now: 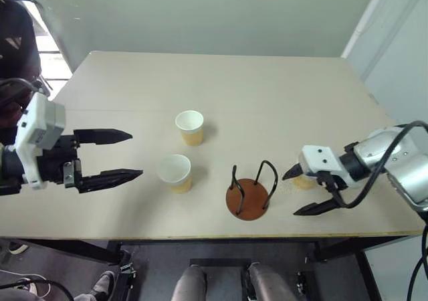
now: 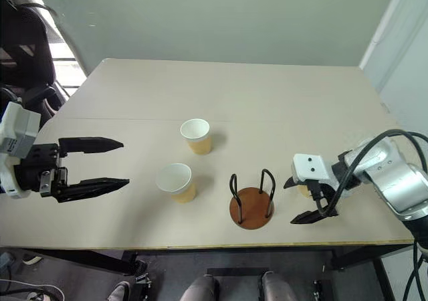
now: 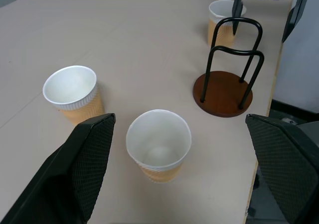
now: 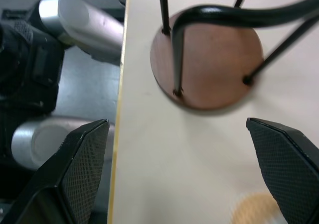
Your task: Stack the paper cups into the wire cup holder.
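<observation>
Head view, left to right: left gripper (image 1: 127,156) over the table's (image 1: 267,87) left edge, jaws wide apart, holding nothing. Two cups stand upright mid-table: one (image 1: 175,173) nearer the front edge, one (image 1: 190,127) just behind it. Holder (image 1: 250,192) sits empty near the front edge, right of centre. Third cup (image 3: 221,21) stands just right of the holder, w/ right gripper (image 1: 298,192) spread wide, its far finger at the cup, gripping nothing.

3 paper cups (image 2: 196,136) flank the empty wire cup holder (image 2: 251,203).
</observation>
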Action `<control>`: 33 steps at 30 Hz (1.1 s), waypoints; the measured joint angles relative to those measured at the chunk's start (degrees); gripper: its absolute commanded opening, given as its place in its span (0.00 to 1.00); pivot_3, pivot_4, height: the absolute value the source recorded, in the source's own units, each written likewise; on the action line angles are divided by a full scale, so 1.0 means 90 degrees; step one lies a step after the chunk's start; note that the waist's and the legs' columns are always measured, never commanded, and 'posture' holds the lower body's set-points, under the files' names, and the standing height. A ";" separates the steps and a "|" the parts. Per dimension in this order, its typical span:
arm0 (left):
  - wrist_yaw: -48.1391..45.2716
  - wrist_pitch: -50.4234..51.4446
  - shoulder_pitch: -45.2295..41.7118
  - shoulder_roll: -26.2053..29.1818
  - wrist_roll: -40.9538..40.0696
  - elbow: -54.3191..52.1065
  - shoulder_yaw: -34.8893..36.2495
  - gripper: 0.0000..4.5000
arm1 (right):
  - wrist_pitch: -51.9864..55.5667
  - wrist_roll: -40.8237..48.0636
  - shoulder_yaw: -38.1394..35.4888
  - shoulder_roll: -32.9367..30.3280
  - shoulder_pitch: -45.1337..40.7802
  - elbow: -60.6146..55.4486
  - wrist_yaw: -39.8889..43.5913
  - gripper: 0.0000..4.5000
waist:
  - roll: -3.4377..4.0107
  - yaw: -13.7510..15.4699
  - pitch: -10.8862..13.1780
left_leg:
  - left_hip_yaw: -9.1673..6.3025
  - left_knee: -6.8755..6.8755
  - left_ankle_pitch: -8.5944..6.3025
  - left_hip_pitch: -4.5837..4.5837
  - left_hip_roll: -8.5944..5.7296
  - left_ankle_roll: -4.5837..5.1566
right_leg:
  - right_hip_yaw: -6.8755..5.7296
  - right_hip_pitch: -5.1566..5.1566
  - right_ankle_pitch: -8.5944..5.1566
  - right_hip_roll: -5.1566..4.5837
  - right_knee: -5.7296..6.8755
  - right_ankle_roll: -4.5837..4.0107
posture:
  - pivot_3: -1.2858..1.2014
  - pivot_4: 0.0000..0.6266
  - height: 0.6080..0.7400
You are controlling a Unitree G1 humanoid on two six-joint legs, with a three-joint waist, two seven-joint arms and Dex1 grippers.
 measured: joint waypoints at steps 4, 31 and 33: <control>-0.0028 -0.0083 -0.0241 0.0000 0.0016 0.0125 -0.0282 1.00 | -0.0162 0.0135 -0.0353 -0.0181 -0.0420 0.0250 0.0265 1.00 | 0.0000 0.0007 0.0001 | 0.0000 0.0000 0.0000 -0.0003 -0.0001 0.0000 | 0.0002 -0.0004 0.0000 0.0000 0.0000 0.0000 | 0.52 0.24 1.00; -0.0256 -0.0064 -0.0241 0.0003 -0.0153 0.0006 -0.0167 1.00 | -0.1079 -0.1542 0.0204 -0.0088 0.0162 0.1328 0.0163 0.56 | -0.0004 0.0036 0.0001 | 0.0004 0.0007 -0.0007 -0.0002 0.0002 0.0011 | 0.0005 -0.0001 0.0005 -0.0001 0.0000 0.0018 | 0.52 0.24 1.00; -0.0251 -0.0032 -0.0189 0.0003 -0.0155 -0.0023 -0.0071 1.00 | -0.1097 -0.1602 0.0236 -0.0062 0.0160 0.1449 0.0164 0.41 | -0.0004 0.0041 0.0002 | 0.0005 0.0008 -0.0007 -0.0002 0.0001 0.0011 | 0.0007 -0.0001 0.0005 -0.0002 0.0000 0.0018 | 0.52 0.24 1.00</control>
